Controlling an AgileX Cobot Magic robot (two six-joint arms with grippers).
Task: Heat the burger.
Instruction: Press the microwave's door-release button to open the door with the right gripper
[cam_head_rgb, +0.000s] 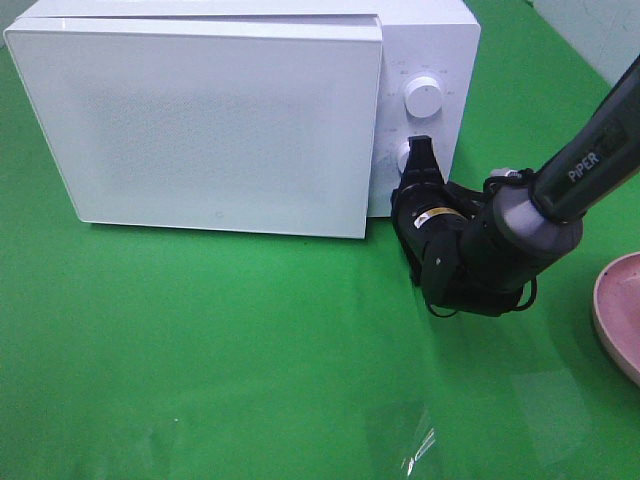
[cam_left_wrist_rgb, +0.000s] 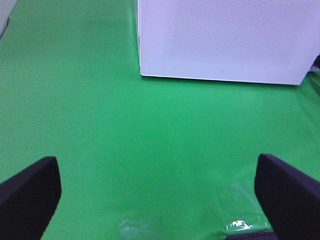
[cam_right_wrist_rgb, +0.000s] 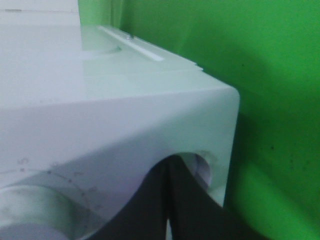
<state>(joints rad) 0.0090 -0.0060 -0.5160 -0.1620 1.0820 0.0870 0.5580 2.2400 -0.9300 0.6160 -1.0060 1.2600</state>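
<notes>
Right gripper (cam_right_wrist_rgb: 168, 167) shows at the bottom of its wrist view, its dark fingers closed tight together with nothing between them. From above, the tips sit at the lower knob (cam_head_rgb: 403, 158) on the microwave (cam_head_rgb: 200, 120), under the upper knob (cam_head_rgb: 424, 97). The close view is blurred, so I cannot tell whether they press the knob or stop just short.

No burger shows anywhere. The visible slice of plate (cam_head_rgb: 622, 310) is bare and the door is shut, so I cannot tell where it is.

That makes opening the door the step in hand. To do it well, keep the wrist lined up with the knob's centre, press lightly so the oven does not slide back, and push straight in until the door opens.

Left gripper (cam_left_wrist_rgb: 156, 165) hangs wide open over the cloth (cam_left_wrist_rgb: 100, 125), holding nothing, and is best kept there.
</notes>
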